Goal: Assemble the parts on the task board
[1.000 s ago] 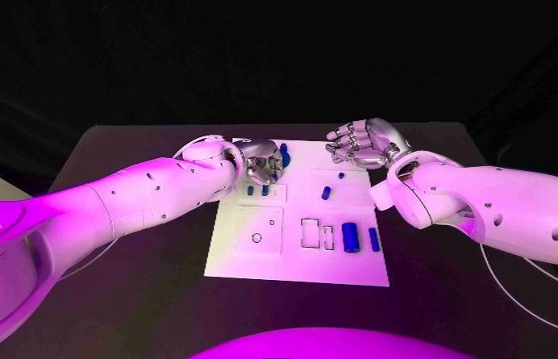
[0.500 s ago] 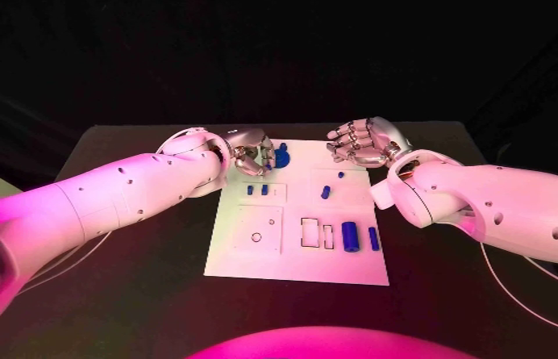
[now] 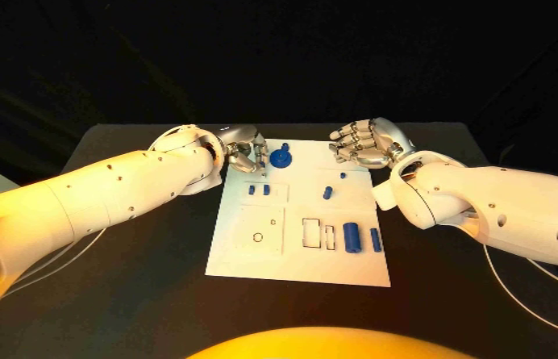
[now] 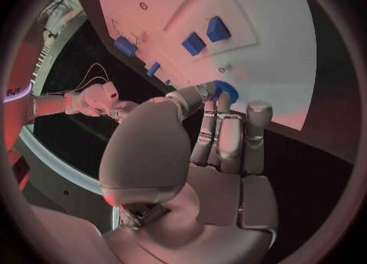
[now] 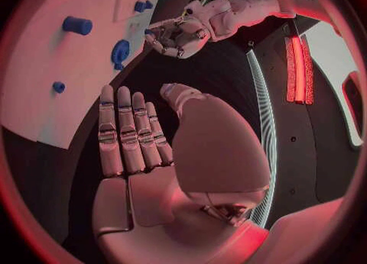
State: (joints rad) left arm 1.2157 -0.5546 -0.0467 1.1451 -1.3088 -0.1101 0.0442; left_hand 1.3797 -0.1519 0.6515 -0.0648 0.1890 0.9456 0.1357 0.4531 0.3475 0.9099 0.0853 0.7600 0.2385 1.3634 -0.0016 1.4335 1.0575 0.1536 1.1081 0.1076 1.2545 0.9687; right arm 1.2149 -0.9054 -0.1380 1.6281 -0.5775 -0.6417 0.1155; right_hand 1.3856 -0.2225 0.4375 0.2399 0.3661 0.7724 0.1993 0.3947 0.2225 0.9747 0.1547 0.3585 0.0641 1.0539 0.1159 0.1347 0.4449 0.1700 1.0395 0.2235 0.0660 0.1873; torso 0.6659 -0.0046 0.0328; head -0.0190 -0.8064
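The white task board (image 3: 297,258) lies in the middle of the table. A round blue toothed part (image 3: 281,159) stands near its far edge. My left hand (image 3: 242,153) hovers just left of that part with fingers curled and a small piece pinched in them; in the left wrist view its fingertips (image 4: 259,110) end close beside the part (image 4: 224,90). My right hand (image 3: 366,143) is raised over the board's far right corner, with its fingers (image 5: 126,132) straight and holding nothing. Two small blue blocks (image 3: 258,189) sit below the toothed part. Blue pegs (image 3: 326,191) and cylinders (image 3: 351,236) lie further right.
Empty outlined slots (image 3: 310,232) and a small ring mark (image 3: 257,236) show on the board's near half. Black tabletop (image 3: 139,278) surrounds the board. My right arm (image 3: 476,206) stretches along the right side, and my left arm (image 3: 105,194) along the left.
My left hand has drawn back to the left off the round blue part, which now stands uncovered on the board. The right hand has stayed put.
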